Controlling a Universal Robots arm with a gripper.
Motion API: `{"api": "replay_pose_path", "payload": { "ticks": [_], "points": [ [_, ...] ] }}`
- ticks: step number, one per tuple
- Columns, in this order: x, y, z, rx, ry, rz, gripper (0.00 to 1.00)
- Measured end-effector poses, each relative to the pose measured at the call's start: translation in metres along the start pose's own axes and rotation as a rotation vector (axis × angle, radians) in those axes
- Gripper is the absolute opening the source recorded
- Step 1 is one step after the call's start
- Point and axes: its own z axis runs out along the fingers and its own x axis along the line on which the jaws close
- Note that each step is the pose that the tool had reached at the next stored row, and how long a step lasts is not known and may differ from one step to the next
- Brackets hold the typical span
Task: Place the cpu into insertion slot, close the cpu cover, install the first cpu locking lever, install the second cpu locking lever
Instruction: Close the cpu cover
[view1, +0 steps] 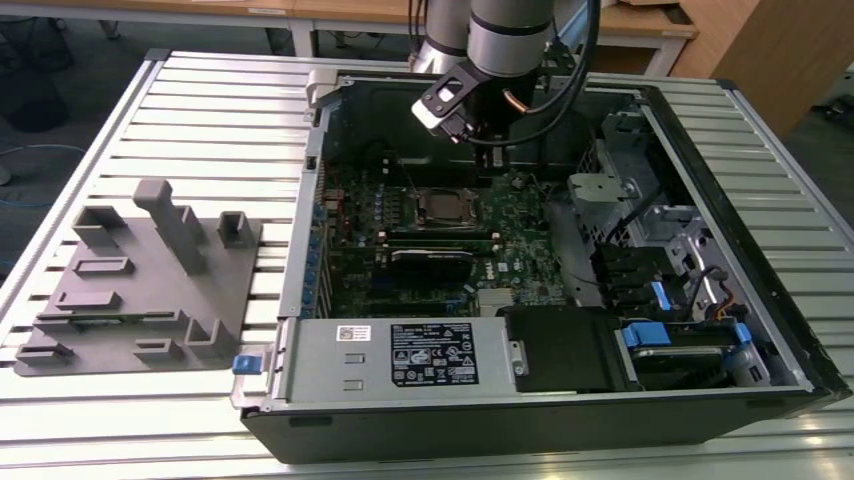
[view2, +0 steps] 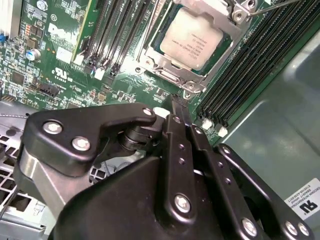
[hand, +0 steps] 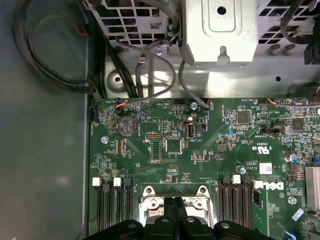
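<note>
I see my black pincer w/ tips pressed together, empty; silver-grey square cpu sits in silvery-rimmed insertion slot just ahead.

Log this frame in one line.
gripper: shut, empty, hovering near cpu | cpu: seated | cpu cover: down around cpu | lever: state unclear

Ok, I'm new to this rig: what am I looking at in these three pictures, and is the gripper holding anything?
The exterior view looks down on an open computer case on a slatted table, with one robot arm reaching in. Both wrist views ride on that arm and look at the green motherboard. The gripper is shut, with nothing visible in it, close to the cpu, which lies framed by the cpu cover. A grey fixture lies at the exterior view's left.
</note>
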Motion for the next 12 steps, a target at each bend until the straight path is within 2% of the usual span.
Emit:
{"api": "replay_pose_path", "payload": {
  "ticks": [2,3,4,6,7,12],
  "points": [
    [0.0,0.0,0.0,0.0006,-0.0001,0.0,0.1],
    [0.0,0.0,0.0001,0.0036,0.0,0.0,0.1],
    [0.0,-0.0001,0.0004,0.0108,-0.0001,0.0,0.1],
    [0.0,-0.0001,0.0007,0.0316,-0.0008,0.0,0.1],
    [0.0,-0.0001,0.0007,0.034,-0.0011,0.0,0.1],
    [0.0,-0.0001,0.0007,0.0338,-0.0009,0.0,0.1]
  ]
}}
